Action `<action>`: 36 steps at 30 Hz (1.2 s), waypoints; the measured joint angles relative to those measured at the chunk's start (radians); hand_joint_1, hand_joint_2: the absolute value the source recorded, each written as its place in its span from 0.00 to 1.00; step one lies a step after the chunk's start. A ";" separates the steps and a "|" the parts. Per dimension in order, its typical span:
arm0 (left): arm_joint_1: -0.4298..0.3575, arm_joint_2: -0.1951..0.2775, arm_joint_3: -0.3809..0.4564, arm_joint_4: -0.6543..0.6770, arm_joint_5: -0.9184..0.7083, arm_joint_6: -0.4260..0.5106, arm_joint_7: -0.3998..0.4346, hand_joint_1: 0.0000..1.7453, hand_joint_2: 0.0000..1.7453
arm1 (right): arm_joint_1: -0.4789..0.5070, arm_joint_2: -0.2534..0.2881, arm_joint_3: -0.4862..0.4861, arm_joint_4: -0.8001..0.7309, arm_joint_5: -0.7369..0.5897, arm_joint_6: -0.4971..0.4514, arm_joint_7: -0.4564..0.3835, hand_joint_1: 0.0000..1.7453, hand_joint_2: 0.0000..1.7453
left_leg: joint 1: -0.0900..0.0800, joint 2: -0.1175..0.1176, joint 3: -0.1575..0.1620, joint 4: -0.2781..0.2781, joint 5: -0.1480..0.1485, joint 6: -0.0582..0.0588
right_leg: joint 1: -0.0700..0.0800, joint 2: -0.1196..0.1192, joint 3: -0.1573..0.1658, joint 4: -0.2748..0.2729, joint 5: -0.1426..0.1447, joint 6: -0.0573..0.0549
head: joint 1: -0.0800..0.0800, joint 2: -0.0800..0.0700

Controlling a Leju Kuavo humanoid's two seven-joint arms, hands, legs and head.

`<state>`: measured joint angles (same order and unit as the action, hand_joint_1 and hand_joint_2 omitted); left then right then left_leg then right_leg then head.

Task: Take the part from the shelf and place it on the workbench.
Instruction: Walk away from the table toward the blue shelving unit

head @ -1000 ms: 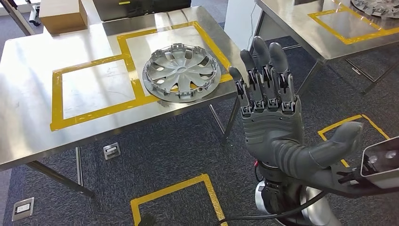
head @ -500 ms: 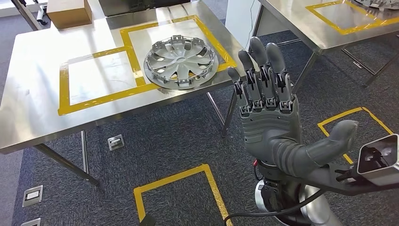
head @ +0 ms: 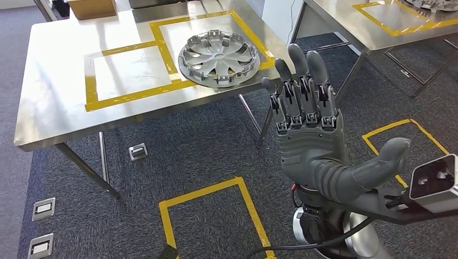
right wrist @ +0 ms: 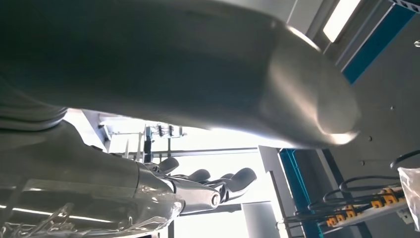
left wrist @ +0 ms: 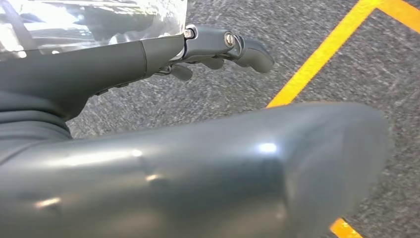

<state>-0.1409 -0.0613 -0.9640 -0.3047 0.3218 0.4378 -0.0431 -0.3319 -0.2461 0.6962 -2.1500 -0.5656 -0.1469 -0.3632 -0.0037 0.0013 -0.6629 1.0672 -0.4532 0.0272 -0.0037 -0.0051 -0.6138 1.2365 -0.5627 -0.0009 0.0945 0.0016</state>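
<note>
The part, a silver hubcap (head: 219, 56), lies flat on the steel workbench (head: 54, 108), inside the right-hand yellow tape square. My right hand (head: 310, 140) is raised in front of the head view, nearer than the bench's corner, fingers straight up and thumb out to the side, holding nothing. In the right wrist view that right hand (right wrist: 173, 74) points its fingers (right wrist: 208, 181) sideways to the right. My left hand (left wrist: 198, 163) hangs over the grey carpet, its fingers (left wrist: 223, 44) stretched out and holding nothing.
A second steel table (head: 345, 21) with a yellow tape square stands at the upper right, another part (head: 437, 4) at its far edge. A cardboard box (head: 92, 6) sits on the workbench's far side. Yellow tape squares (head: 216, 216) and floor sockets (head: 43, 208) mark the carpet.
The whole picture has shifted: the camera has moved, so the workbench and hubcap sit higher and further right and more floor shows. My right hand keeps the same raised, spread pose.
</note>
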 joint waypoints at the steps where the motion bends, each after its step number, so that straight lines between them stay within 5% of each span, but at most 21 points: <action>1: 0.000 -0.001 0.000 0.000 0.000 0.000 0.000 0.00 0.00 | -0.001 0.000 -0.001 0.000 0.000 0.000 0.000 0.00 0.00 | -0.003 0.000 -0.008 0.000 0.009 -0.001 | 0.008 0.002 0.052 -0.073 0.008 -0.016 | -0.001 0.000; 3: -0.001 -0.005 0.000 0.000 0.001 0.000 -0.002 0.00 0.00 | -0.002 0.000 -0.003 0.000 0.000 0.000 0.000 0.00 0.00 | 0.001 0.000 -0.015 -0.006 0.030 -0.009 | 0.024 0.008 0.124 -0.189 0.004 -0.029 | -0.002 0.000; 6: 0.000 -0.008 0.000 0.002 0.003 -0.001 -0.002 0.00 0.00 | -0.003 0.000 -0.006 0.000 0.001 -0.001 0.004 0.00 0.00 | 0.012 -0.002 -0.020 -0.030 0.062 -0.028 | 0.033 0.009 0.128 -0.243 0.037 -0.025 | 0.001 0.000; 8: 0.003 -0.008 0.000 0.002 0.004 0.000 -0.002 0.00 0.00 | -0.002 0.000 -0.007 0.001 0.002 -0.002 0.007 0.00 0.00 | 0.011 -0.004 -0.029 -0.008 0.007 -0.039 | 0.025 0.004 0.112 -0.266 0.072 -0.029 | 0.000 0.000; 11: 0.003 -0.006 0.000 0.004 0.006 0.000 -0.002 0.00 0.00 | 0.000 0.000 -0.007 0.002 0.004 -0.005 0.009 0.00 0.00 | 0.015 -0.005 -0.043 0.150 -0.143 -0.054 | 0.017 -0.002 0.061 -0.267 0.116 -0.030 | -0.008 0.000; 12: 0.003 -0.006 0.000 0.005 0.007 0.000 -0.002 0.00 0.00 | 0.001 0.000 -0.007 0.003 0.005 -0.006 0.010 0.00 0.00 | 0.017 -0.005 -0.040 0.198 -0.152 -0.058 | 0.016 -0.004 0.041 -0.263 0.128 -0.029 | -0.009 0.000; 14: 0.002 -0.005 0.000 0.006 0.009 0.001 -0.003 0.00 0.00 | 0.003 0.000 -0.007 0.004 0.007 -0.008 0.011 0.00 0.00 | 0.020 -0.005 -0.003 0.224 -0.099 -0.067 | 0.011 -0.008 -0.004 -0.248 0.152 -0.023 | -0.010 0.000; 16: 0.001 -0.005 0.000 0.007 0.011 0.001 -0.003 0.00 0.00 | 0.005 0.000 -0.007 0.005 0.008 -0.011 0.012 0.00 0.00 | 0.023 -0.005 0.092 0.128 -0.070 -0.074 | 0.007 -0.009 -0.049 -0.225 0.172 -0.013 | -0.011 0.000; 18: -0.001 -0.005 0.000 0.007 0.011 0.002 -0.004 0.00 0.00 | 0.007 -0.001 -0.009 0.005 0.009 -0.013 0.013 0.00 0.00 | 0.022 -0.007 0.188 -0.009 -0.118 -0.068 | 0.007 -0.008 -0.075 -0.206 0.188 -0.003 | -0.011 0.000; 19: -0.002 -0.006 0.000 0.007 0.012 0.003 -0.004 0.00 0.00 | 0.008 -0.001 -0.010 0.005 0.010 -0.015 0.014 0.00 0.00 | 0.018 -0.008 0.209 -0.049 -0.141 -0.060 | 0.006 -0.009 -0.080 -0.203 0.198 0.003 | -0.012 0.000; 21: 0.000 -0.006 0.000 0.008 0.013 0.004 -0.005 0.00 0.00 | 0.012 -0.002 -0.013 0.005 0.013 -0.020 0.015 0.00 0.00 | 0.015 -0.005 0.202 -0.058 -0.133 -0.038 | 0.002 -0.007 -0.083 -0.207 0.214 0.014 | -0.012 0.000; 22: 0.001 -0.006 0.000 0.008 0.013 0.004 -0.005 0.00 0.00 | 0.014 -0.003 -0.015 0.006 0.014 -0.023 0.015 0.00 0.00 | 0.015 -0.002 0.191 -0.057 -0.122 -0.029 | 0.000 -0.005 -0.087 -0.201 0.199 0.020 | -0.012 0.000; 24: 0.001 -0.006 0.000 0.008 0.014 0.005 -0.005 0.00 0.00 | 0.019 -0.004 -0.018 0.006 0.017 -0.028 0.017 0.00 0.00 | 0.017 0.005 0.163 -0.058 -0.095 -0.014 | -0.003 -0.001 -0.101 -0.140 0.109 0.031 | -0.010 0.000; 26: 0.001 -0.006 0.000 0.008 0.016 0.006 -0.006 0.00 0.00 | 0.023 -0.005 -0.021 0.007 0.025 -0.039 0.024 0.00 0.00 | 0.015 0.007 0.129 -0.058 -0.069 -0.009 | -0.005 -0.001 -0.113 -0.018 0.008 0.038 | -0.006 0.000; 27: 0.001 -0.006 0.000 0.009 0.019 0.007 -0.006 0.00 0.00 | 0.028 -0.006 -0.023 0.008 0.031 -0.051 0.031 0.00 0.00 | 0.014 0.008 0.112 -0.057 -0.055 -0.009 | -0.005 -0.001 -0.115 0.040 -0.004 0.040 | -0.005 0.000; 29: 0.001 -0.006 0.000 0.009 0.025 0.010 -0.004 0.00 0.00 | 0.043 -0.009 -0.026 0.014 0.044 -0.083 0.055 0.00 0.00 | 0.013 0.009 0.076 -0.056 -0.029 -0.012 | -0.006 -0.001 -0.095 0.093 0.052 0.040 | -0.004 0.000; 31: 0.001 -0.006 0.000 0.010 0.032 0.017 0.007 0.00 0.00 | 0.060 -0.011 -0.032 0.031 0.046 -0.118 0.091 0.00 0.00 | 0.012 0.010 0.046 -0.054 -0.005 -0.018 | -0.005 0.000 -0.016 0.014 0.104 0.033 | -0.003 0.000; 34: 0.003 -0.006 0.000 0.009 0.056 0.044 0.031 0.00 0.00 | 0.099 -0.011 -0.046 0.112 0.028 -0.175 0.180 0.00 0.00 | 0.012 0.008 0.026 -0.053 0.024 -0.035 | 0.003 -0.001 0.141 -0.213 0.038 0.017 | -0.003 0.000; 36: 0.005 -0.008 0.000 0.009 0.075 0.061 0.035 0.00 0.00 | 0.130 -0.010 -0.051 0.210 0.005 -0.191 0.219 0.00 0.00 | 0.015 0.008 0.016 -0.053 0.039 -0.049 | 0.007 -0.004 0.157 -0.261 0.020 0.008 | -0.004 0.000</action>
<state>-0.1363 -0.0691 -0.9636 -0.2960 0.3972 0.4985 -0.0080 -0.2018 -0.2563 0.6454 -1.9397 -0.5611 -0.3381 -0.1446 0.0116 0.0090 -0.6473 1.0138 -0.4144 -0.0217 0.0031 -0.0095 -0.4573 0.9755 -0.5423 0.0071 0.0909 0.0015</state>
